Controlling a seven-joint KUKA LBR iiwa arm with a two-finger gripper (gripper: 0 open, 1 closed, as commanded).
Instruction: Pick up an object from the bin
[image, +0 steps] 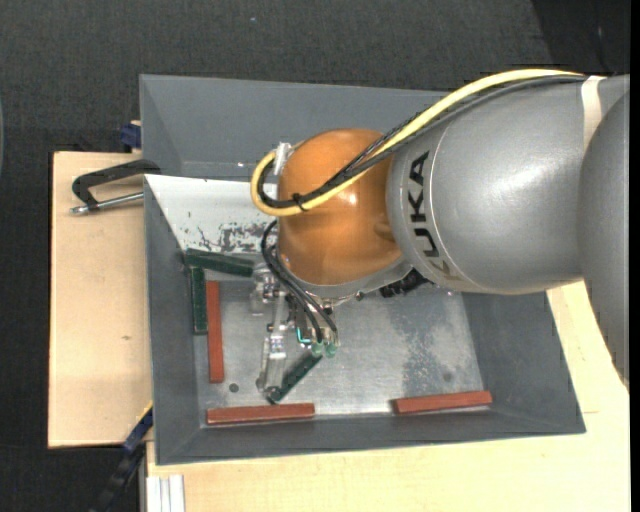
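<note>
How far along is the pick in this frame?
Done: the claw is down in the bin, at the slanted dark green bar left of centre. In hand: the grasp itself; whether the bar is gripped cannot be told. Left: lifting it clear of the bin.

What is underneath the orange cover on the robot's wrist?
Below the orange cover the gripper hangs at a slanted dark green bar in the bin. Whatever lies straight beneath the cover is hidden.
</note>
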